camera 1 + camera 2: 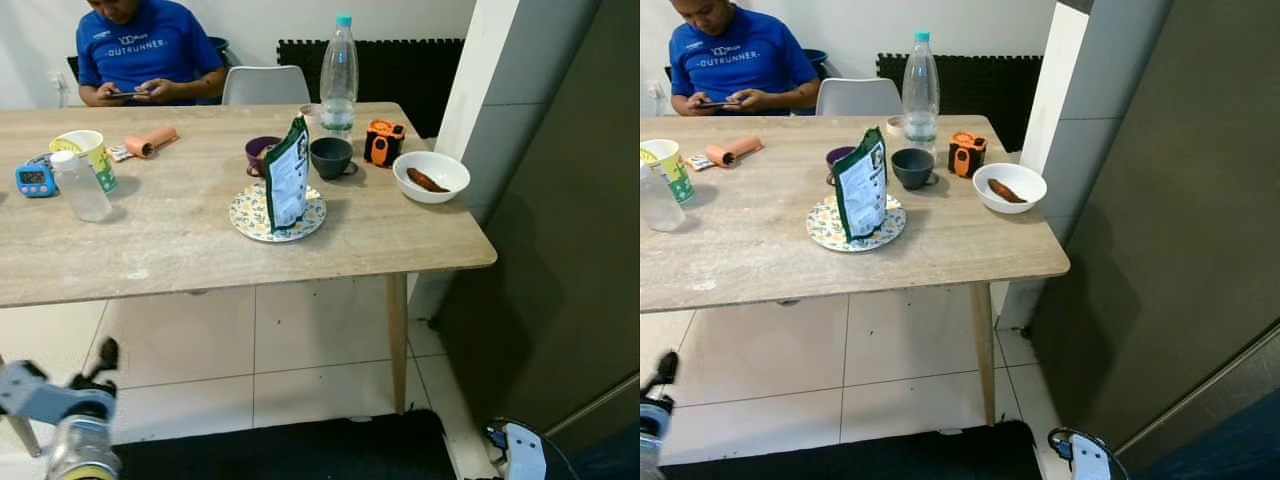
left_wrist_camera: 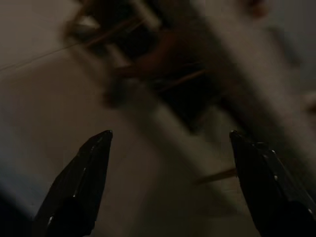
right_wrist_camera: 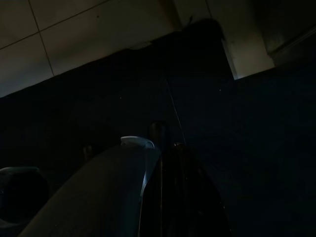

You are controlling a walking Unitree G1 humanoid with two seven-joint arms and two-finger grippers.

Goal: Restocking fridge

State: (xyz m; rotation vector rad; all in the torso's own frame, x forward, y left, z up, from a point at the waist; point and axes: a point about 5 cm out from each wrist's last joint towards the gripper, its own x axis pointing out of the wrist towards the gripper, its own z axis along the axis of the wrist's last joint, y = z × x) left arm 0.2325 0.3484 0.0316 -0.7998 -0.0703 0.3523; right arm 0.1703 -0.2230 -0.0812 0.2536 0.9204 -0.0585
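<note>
With the left hand (image 2: 168, 148) hanging low, fingers apart and empty, and the right hand's state impossible to tell, the robot should step closer and grip the green snack bag (image 1: 287, 176), upright on the floral plate (image 1: 250, 217) mid-bench (image 1: 180, 250), by its sides.

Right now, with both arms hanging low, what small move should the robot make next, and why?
Probably raise the left gripper, jaws open, toward the green snack bag upright on the patterned plate; it stands nearest the table edge, and nothing is held yet.
</note>
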